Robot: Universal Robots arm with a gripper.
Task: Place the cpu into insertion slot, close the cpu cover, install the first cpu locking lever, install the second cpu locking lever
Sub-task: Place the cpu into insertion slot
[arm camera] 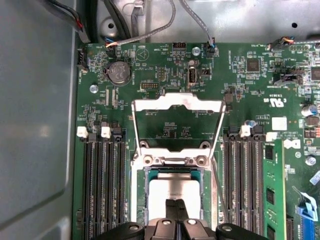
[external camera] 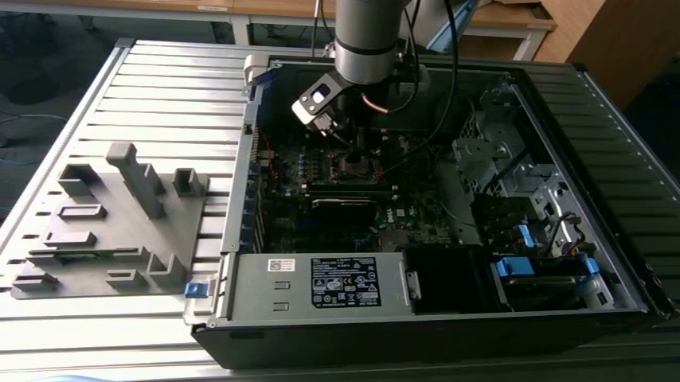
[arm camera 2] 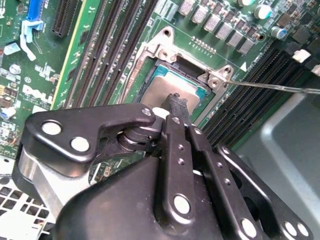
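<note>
A big grey metal table with long ridges is spreading under everything. Brown wooden desks are standing at the far side of the room. A black computer case is lying open on the table. A grey plastic tray is sitting beside the case, on the exterior view's left. My arm is reaching down from the far side into the case.

Inside, a green circuit board is lying flat. Long black memory slots are running along both sides of the insertion slot. The cpu cover is lying flipped open, swung away from the slot on its hinge. The cpu is sitting in the insertion slot with its silver top up. A thin locking lever is sticking out to one side of the slot.

My gripper is pressing its two fingers together with no gap between them. It is gripping nothing, and its tips are touching the top of the cpu.
</note>
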